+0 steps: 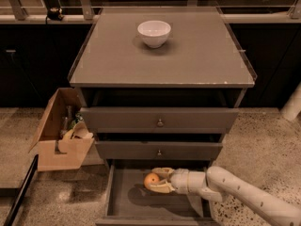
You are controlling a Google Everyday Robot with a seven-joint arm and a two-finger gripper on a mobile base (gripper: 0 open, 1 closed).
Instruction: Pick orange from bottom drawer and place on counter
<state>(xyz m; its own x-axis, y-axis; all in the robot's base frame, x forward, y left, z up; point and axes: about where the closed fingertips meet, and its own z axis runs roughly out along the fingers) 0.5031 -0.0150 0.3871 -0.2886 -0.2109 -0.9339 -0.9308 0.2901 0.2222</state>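
Fingers [163, 172] of the gripper [159, 181] clasp the orange [150, 180] from both sides inside the open bottom drawer [123, 202].

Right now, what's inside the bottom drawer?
The orange is above the bottom drawer floor, held between the gripper's fingers. Nothing else shows; the rear under the middle drawer and the floor beneath the arm are hidden.

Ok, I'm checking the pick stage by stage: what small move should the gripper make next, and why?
Probably a short lift straight up. The gripper reaches into the open dark wooden bottom drawer, its fingers apparently closed around the small round orange fruit, well above the drawer floor. Clearing the drawer first should let it withdraw toward the flat grey-brown counter.
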